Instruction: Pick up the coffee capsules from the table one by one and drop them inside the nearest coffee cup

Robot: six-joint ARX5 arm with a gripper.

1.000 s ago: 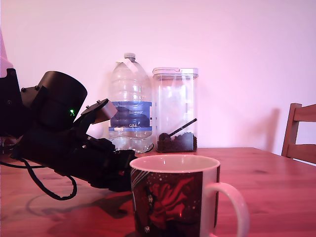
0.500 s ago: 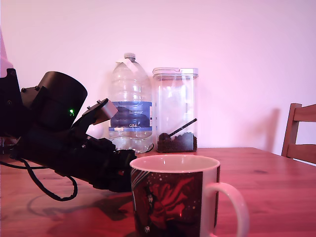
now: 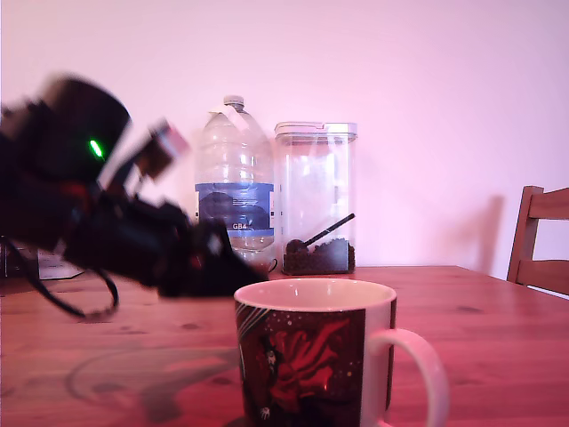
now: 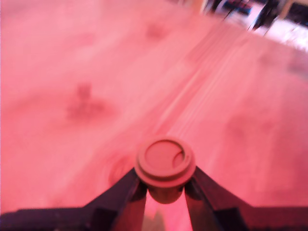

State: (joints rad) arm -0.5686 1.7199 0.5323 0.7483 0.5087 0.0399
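**Capsule clamped in the tool, arm raised beside the cup**

A round coffee capsule [image 4: 165,166] sits between the two dark fingers [image 4: 129,195] of the tool [image 4: 165,192], its flat lidded face turned toward the wrist camera and its rim resting across the fingertips. The fingers are closed in on the capsule's body from both sides, so the tool is clamped on it. In the wrist view the capsule hangs clear above the reddish-brown planks of the counter [image 4: 86,72], which are streaked with motion blur.

In the exterior view the black arm [image 3: 80,196] is blurred. It slopes down from a bulky joint with a green light, at the exterior view's left, toward the tool [image 3: 222,267], which hangs above the counter [image 3: 498,320] just off the rim of the coffee cup [image 3: 311,356] on the exterior view's left side. The capsule itself cannot be made out in this view. A faint shadow of the arm lies on the wood beneath it.

The cup stands upright in the foreground, with a white rim and a red figure on its dark wrap; its white handle points to the exterior view's right. Behind it stand a large clear water bottle [image 3: 234,187] and, just beside it, a clear lidded container [image 3: 316,196] with dark grounds and a scoop at the bottom. A wooden chair back [image 3: 540,240] shows at the exterior view's right edge.
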